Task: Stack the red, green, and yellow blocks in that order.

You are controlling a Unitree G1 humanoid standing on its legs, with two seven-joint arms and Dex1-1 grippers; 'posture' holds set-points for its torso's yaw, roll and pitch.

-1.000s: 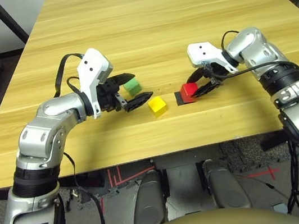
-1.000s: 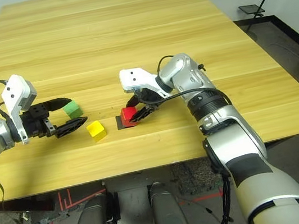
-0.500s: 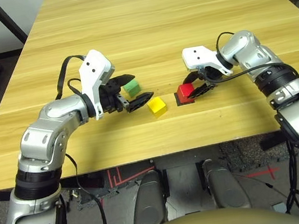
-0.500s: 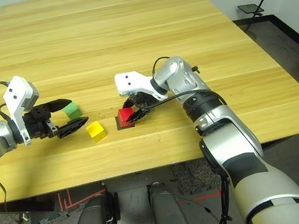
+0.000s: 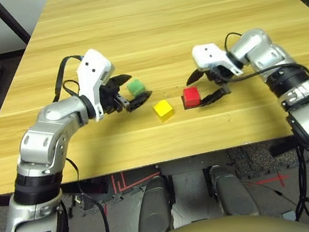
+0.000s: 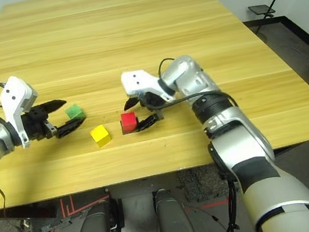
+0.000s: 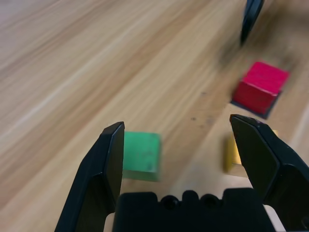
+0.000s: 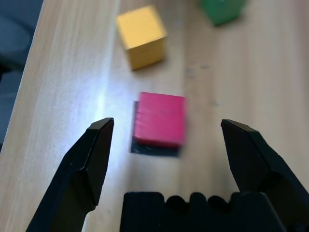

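**A:** What did we record for block positions and count?

**B:** We counted three cubes, one of each colour, all resting separately on the wooden table [image 5: 184, 5]. The red block [image 5: 191, 96] sat on a flat black square patch [image 5: 185, 104], right of centre. The yellow block [image 5: 163, 109] lay just left of it and slightly nearer. The green block [image 5: 135, 86] lay farther left and a little farther away. None was stacked on another.

**A:** And the grippers?

**B:** We counted two. The right gripper [image 5: 205, 85] stood with its fingers spread wide, one on the far side and one on the near side of the red block, touching neither face as far as we could tell. The left gripper [image 5: 129, 90] was also spread, empty, with the green block between its fingertips; whether a finger touched it we could not tell.

**A:** How did we judge handling?

**B:** We judged the cubes light, rigid and matte, so unlikely to slip or deform. Being small, they would probably tip or skid if pushed from one side. We recommended gripping two opposite flat faces, square-on and around mid-height, leaving the top face free for the next block.

**A:** Stage of work?

**B:** The red base appeared placed; green came next.
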